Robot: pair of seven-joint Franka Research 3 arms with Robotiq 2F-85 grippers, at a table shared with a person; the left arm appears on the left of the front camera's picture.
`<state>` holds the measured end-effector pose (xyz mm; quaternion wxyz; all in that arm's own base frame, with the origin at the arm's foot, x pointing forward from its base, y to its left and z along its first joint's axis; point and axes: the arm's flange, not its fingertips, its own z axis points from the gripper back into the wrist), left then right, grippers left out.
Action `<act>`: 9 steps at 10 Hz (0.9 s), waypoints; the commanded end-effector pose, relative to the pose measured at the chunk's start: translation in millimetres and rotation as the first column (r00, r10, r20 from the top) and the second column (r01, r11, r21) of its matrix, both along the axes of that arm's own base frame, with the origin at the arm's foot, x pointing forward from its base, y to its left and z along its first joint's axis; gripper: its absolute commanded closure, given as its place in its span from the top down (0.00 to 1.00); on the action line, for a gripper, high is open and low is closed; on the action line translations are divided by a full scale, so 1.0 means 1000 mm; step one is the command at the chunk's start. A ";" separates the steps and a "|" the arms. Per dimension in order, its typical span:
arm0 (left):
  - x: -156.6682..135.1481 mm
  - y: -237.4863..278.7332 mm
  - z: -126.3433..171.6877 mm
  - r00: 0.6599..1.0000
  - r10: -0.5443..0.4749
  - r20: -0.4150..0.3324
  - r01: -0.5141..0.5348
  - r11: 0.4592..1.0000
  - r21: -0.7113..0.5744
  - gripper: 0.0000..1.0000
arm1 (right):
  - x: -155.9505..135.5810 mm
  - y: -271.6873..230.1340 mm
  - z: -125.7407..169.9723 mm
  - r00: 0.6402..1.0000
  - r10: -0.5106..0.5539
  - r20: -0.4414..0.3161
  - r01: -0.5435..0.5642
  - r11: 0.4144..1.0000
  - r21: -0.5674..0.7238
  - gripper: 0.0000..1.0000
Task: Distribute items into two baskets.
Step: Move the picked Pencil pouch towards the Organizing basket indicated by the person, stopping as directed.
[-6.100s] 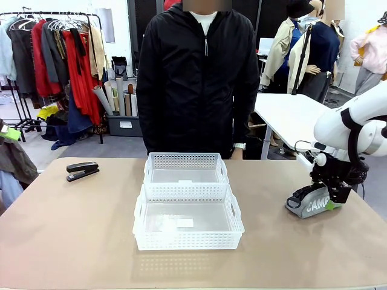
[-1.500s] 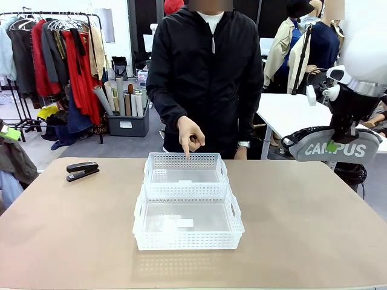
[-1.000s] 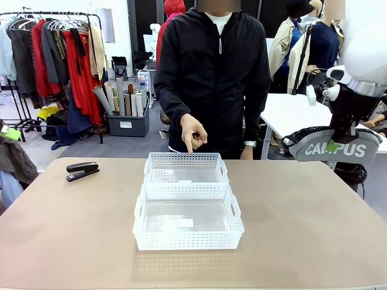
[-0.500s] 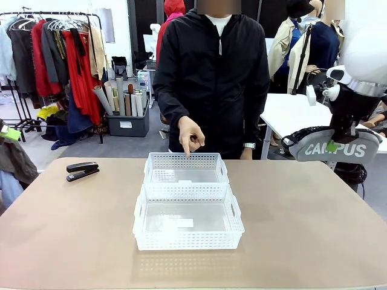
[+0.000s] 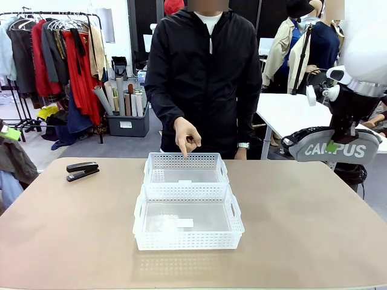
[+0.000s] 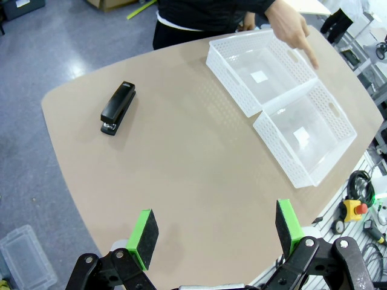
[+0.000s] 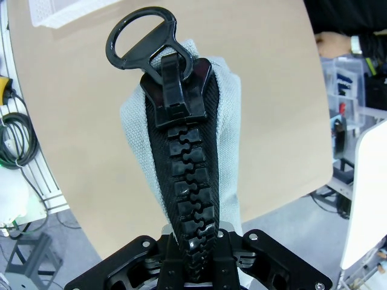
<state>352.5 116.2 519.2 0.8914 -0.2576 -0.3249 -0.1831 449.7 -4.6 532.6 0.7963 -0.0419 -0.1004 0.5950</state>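
Here, the right fingers are clamped shut on a grey fabric zip pouch with white "CAMPUS" lettering. They hold it in the air by the far right corner of the tan counter, long side level and lettering facing the front camera. In the right wrist view its chunky black zip and ring-shaped pull run up from between those fingers. The left fingers stand wide apart with nothing between them, high above the counter's left edge. Two white rectangular plastic baskets with lattice sides and clear bottoms sit in the middle of the counter, touching, one behind the other: the near basket and the far basket. A person in a black jacket stands at the far edge, one hand pointing an index finger down at the far basket's far rim. A small black stapler lies near the far left corner, well apart from the baskets.
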 end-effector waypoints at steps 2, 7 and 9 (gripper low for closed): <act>0.000 0.000 0.000 1.000 0.000 0.000 0.000 1.000 0.000 1.00 | 0.005 0.007 -0.001 0.999 -0.012 0.035 0.010 0.999 0.050 0.00; 0.000 0.000 0.000 1.000 0.000 0.000 0.000 1.000 0.000 1.00 | 0.027 0.032 -0.005 0.999 -0.016 0.044 0.014 0.998 0.056 0.00; 0.000 0.000 0.000 1.000 0.000 0.000 0.000 1.000 0.000 1.00 | 0.034 0.043 -0.008 0.998 -0.030 0.064 0.026 0.998 0.058 0.00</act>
